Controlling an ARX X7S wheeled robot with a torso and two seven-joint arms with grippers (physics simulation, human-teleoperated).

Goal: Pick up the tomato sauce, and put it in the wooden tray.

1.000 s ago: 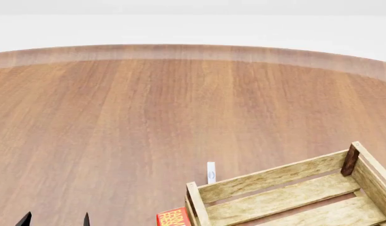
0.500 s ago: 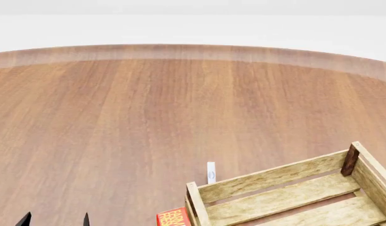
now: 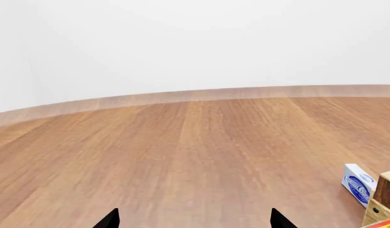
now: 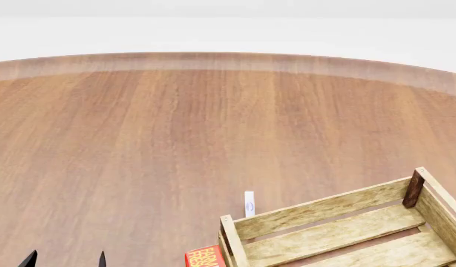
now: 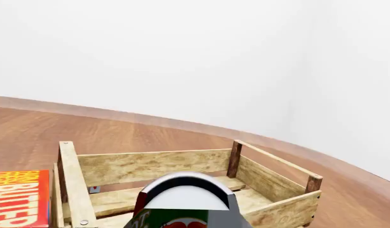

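Note:
The tomato sauce (image 5: pixel 185 204), a tin with a red and green label and a white top, fills the near middle of the right wrist view, between my right gripper's jaws. It sits over the near side of the wooden tray (image 5: pixel 151 166). The right fingers themselves are hidden. The tray (image 4: pixel 317 208) is at the head view's lower right, and one corner post (image 3: pixel 385 192) shows in the left wrist view. My left gripper (image 3: pixel 195 223) is open and empty over bare table; its tips (image 4: pixel 65 260) show at the head view's lower left. The can and right gripper do not show in the head view.
A red butter box (image 4: pixel 204 257) lies against the tray's left end and shows in the right wrist view (image 5: pixel 17 197). A small white and blue box (image 3: pixel 358 183) stands just beyond the tray's corner, also seen from the head (image 4: pixel 249 204). The round wooden table (image 4: pixel 176 128) extends far.

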